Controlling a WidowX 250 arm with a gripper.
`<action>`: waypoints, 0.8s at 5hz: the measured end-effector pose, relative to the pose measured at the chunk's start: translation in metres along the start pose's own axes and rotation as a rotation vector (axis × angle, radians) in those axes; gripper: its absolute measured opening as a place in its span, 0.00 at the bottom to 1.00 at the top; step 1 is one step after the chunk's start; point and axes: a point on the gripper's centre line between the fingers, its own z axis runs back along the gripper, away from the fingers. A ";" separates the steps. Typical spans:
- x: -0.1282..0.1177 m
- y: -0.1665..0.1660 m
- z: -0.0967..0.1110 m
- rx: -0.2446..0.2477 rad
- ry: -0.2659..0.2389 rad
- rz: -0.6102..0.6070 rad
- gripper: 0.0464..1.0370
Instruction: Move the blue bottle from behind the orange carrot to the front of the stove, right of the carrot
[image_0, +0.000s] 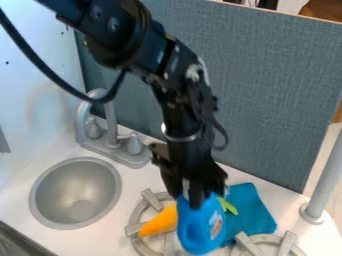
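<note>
Our jaws grasp the blue toy (202, 215) at its top — we'd best move gently, minding the orange toy (160, 221) and teal cloth (252, 207) beside it.

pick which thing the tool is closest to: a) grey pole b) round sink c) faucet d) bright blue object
D: the tool is right at the top of the bright blue object, next to the orange piece.
</note>
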 end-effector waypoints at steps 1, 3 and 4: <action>0.001 -0.013 -0.014 0.023 -0.024 0.033 0.46; -0.001 -0.027 -0.048 0.060 -0.063 0.227 0.46; -0.011 -0.024 -0.052 0.069 -0.042 0.228 0.46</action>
